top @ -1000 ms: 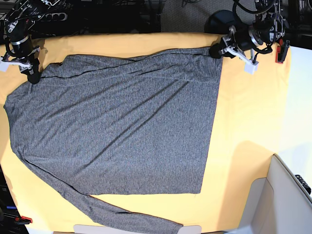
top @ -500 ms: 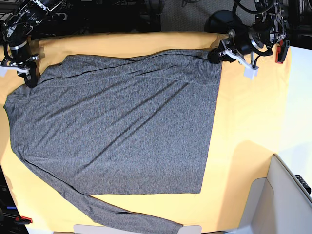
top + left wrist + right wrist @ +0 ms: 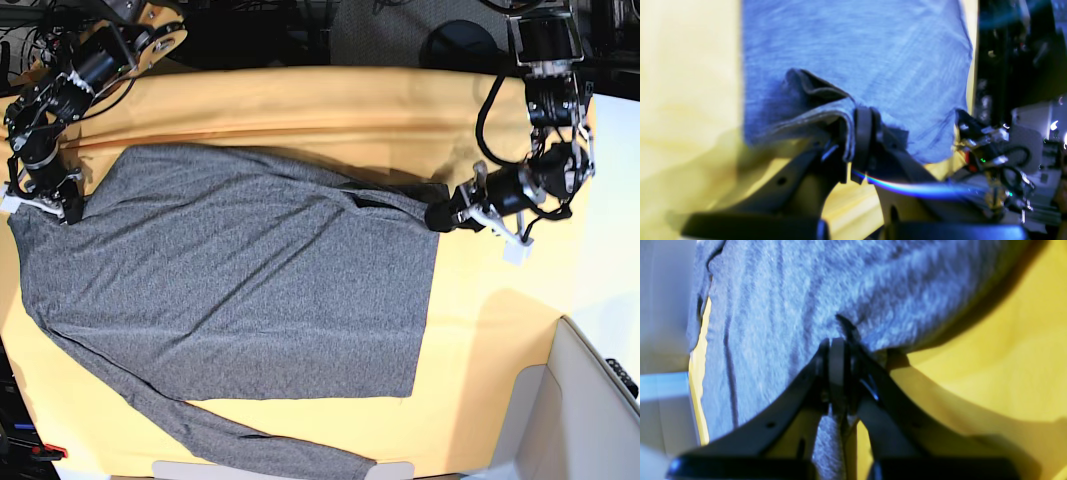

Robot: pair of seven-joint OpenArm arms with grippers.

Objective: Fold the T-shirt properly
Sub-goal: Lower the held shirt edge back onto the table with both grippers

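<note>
The T-shirt [image 3: 240, 280] is heathered dark grey, a fine salt-and-pepper fleck with no print; in both wrist views it reads bluish. The cloth [image 3: 490, 330] under it is plain yellow-orange. The left gripper [image 3: 437, 217] and right gripper [image 3: 72, 208] are black with white fittings.

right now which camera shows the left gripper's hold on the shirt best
The left wrist view: the left gripper is shut on a bunched T-shirt edge. The base view shows that gripper small at the shirt's corner. The right wrist view misses it.
</note>
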